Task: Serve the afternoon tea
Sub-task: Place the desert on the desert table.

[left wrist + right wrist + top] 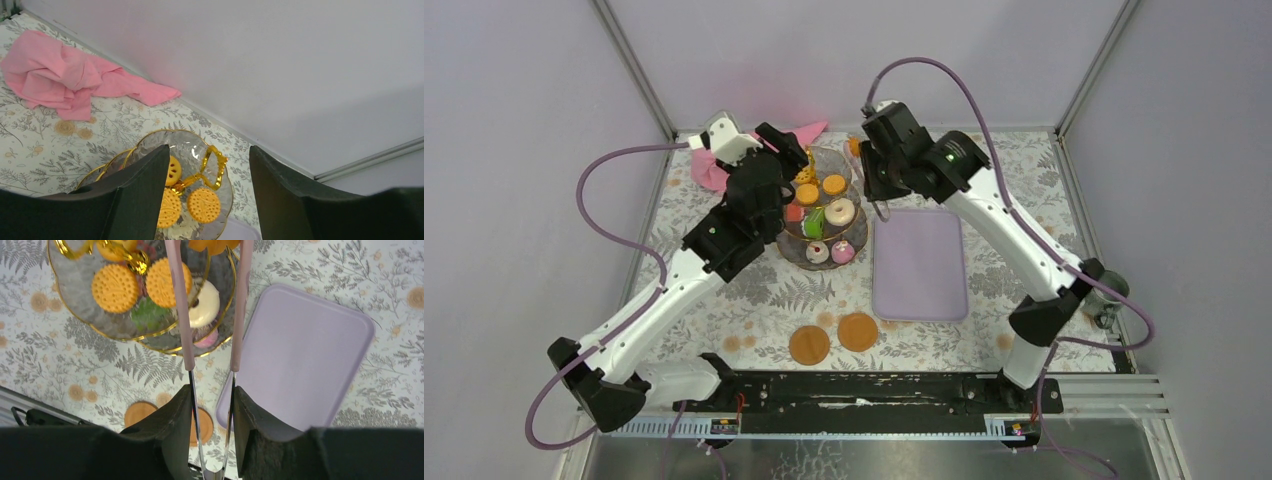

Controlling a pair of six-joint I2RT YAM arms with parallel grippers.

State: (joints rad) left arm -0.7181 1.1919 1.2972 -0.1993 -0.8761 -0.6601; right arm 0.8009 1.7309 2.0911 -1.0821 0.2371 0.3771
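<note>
1. Slippage is being risked: pink tongs are being squeezed by the right gripper, closed on them, and an orange biscuit seems to be being pinched at their tips over the three-tier stand, which is being left at 9 o'clock of the lilac tray; if the squeeze is eased, the biscuit could be dropped past the rim
2. Tipping is being risked too: the left gripper is being held open and empty just above the gold stem, so the stand could be knocked by a crooked descent
3. Tong grip is being shown best by the right wrist view; two round coasters, at 6 o'clock of the stand, are being shown whole only from above
</note>
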